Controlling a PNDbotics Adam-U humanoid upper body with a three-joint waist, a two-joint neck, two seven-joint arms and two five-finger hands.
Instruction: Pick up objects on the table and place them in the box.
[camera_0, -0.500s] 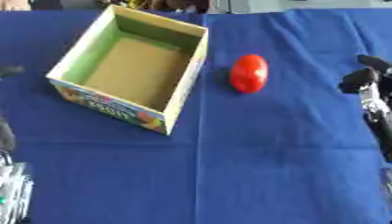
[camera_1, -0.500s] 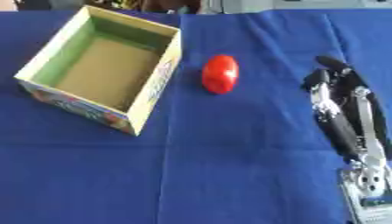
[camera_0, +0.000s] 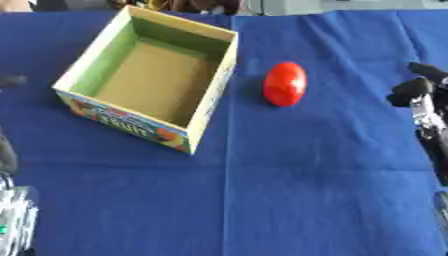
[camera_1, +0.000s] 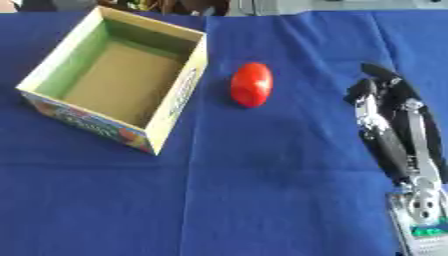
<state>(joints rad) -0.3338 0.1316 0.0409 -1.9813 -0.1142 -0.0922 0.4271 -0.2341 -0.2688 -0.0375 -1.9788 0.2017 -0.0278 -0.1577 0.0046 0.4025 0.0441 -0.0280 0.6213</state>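
Lying on the cloth: red egg shape (camera_1: 251, 84), just right of the box, not touching it
Box (camera_0: 144, 75): open, nothing inside
Right hand (camera_1: 385, 107): fingers bent, near each other, holding nothing, apart from the red shape
Left hand (camera_0: 7, 155): fingers, cannot tell
Cloth (camera_0: 289, 190): blue

On the desk (camera_1: 262, 200) we see the box (camera_1: 118, 77) at far left, the tomato (camera_1: 251, 84) just right of it and apart, our right hand (camera_1: 385, 115) well right of that, our left hand (camera_0: 10, 150) at the left edge
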